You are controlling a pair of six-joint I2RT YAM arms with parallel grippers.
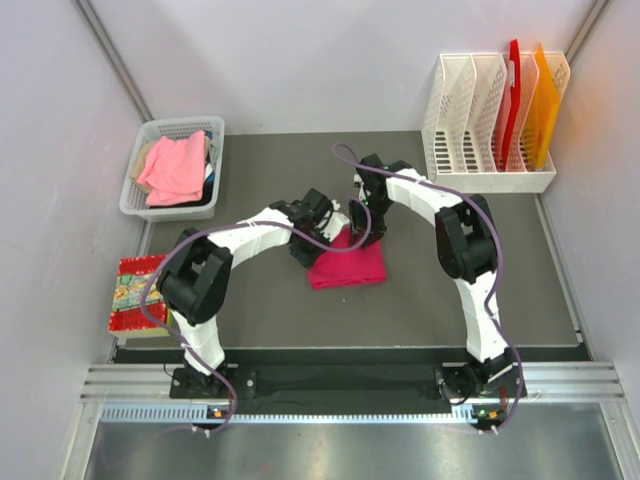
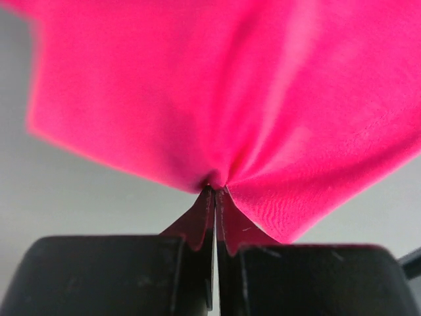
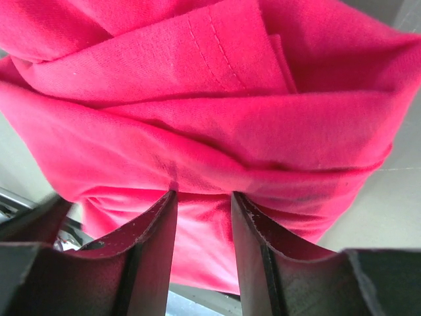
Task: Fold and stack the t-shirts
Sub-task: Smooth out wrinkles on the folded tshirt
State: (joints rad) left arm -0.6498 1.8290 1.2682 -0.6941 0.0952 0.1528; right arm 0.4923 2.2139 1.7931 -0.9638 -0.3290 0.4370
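Pinching the folded magenta cloth t-shirt [image 1: 350,266], left claw [image 2: 215,191] is clamped tight; right claw [image 3: 204,197], half-parted, grips a thick fold; white plastic basket [image 1: 139,196] stands well apart.

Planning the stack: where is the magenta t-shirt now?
Top view: the magenta t-shirt lies folded on the table, centrally, the left gripper pinching its left edge and the right gripper at its far edge.

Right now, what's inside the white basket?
A salmon-pink t-shirt lies on top in the white basket. Bits of darker cloth peek out beneath; the rest is covered.
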